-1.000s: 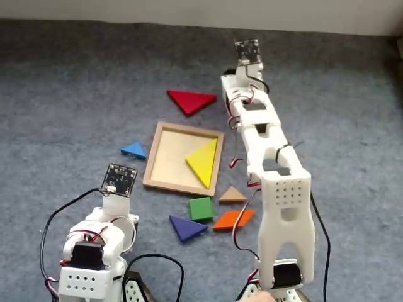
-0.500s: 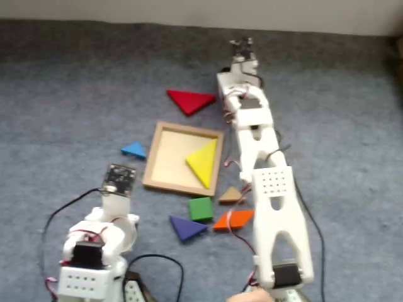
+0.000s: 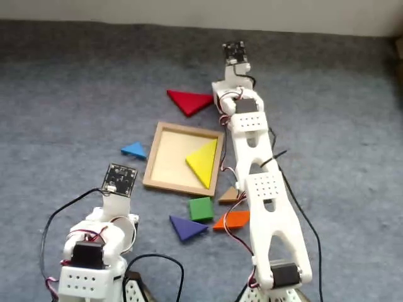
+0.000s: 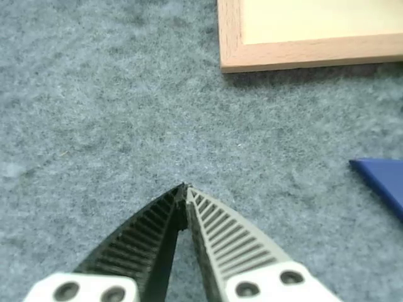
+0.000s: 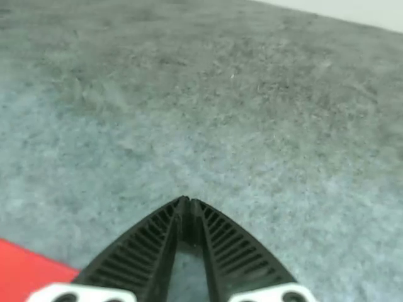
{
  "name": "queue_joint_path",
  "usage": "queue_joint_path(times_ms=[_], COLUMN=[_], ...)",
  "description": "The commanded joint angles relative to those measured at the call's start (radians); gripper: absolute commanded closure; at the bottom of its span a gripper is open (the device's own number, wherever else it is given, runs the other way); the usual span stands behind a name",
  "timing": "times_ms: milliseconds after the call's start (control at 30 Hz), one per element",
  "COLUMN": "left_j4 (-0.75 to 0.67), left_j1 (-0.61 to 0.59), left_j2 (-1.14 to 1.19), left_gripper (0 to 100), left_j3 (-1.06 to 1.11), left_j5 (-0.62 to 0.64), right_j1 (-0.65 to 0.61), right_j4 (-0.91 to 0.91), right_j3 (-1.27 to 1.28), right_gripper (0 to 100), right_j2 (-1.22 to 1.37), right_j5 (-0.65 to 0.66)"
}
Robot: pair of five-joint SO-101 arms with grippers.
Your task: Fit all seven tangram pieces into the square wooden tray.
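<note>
The square wooden tray (image 3: pixel 151 162) lies mid-carpet with a yellow triangle (image 3: pixel 203 161) inside it. Around it lie a red triangle (image 3: pixel 189 100), a small blue triangle (image 3: pixel 133 150), a tan triangle (image 3: pixel 229 194), a green square (image 3: pixel 201 208), an orange parallelogram (image 3: pixel 232 219) and a dark blue triangle (image 3: pixel 187 227). My right arm stretches far out, its wrist beside the red triangle; the right gripper (image 5: pixel 187 201) is shut over bare carpet, a corner of the red triangle (image 5: pixel 31 277) at the frame edge. My left gripper (image 4: pixel 184 189) is shut, empty, short of the tray's corner (image 4: pixel 230 61).
Grey carpet covers the whole work surface. A pale wall (image 3: pixel 201 12) runs along the far edge. Cables trail from both arm bases near the front. The dark blue triangle's tip (image 4: pixel 378 179) shows in the left wrist view.
The right arm has swung leftward, its wrist now closer to the red triangle. The left arm and all pieces have stayed put.
</note>
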Motion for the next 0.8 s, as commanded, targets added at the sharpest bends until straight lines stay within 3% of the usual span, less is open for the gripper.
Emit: queue_joint_path(times_ms=[0,367,767], left_j4=[0.005,0.005,0.005], left_j1=[-0.01,-0.01,-0.01], left_j2=[-0.047,-0.047,-0.047], left_gripper=[100,100,100], left_j3=[0.019,0.019,0.019], left_j5=[-0.005,-0.005,-0.005], right_j1=[-0.018,-0.033,-0.137], right_j4=[0.01,0.071,0.208], right_j3=[-0.131,-0.131,-0.13], right_gripper=[99.4,99.4,99.4], right_j2=[-0.031,-0.041,-0.12], right_j5=[-0.008,-0.008,-0.008])
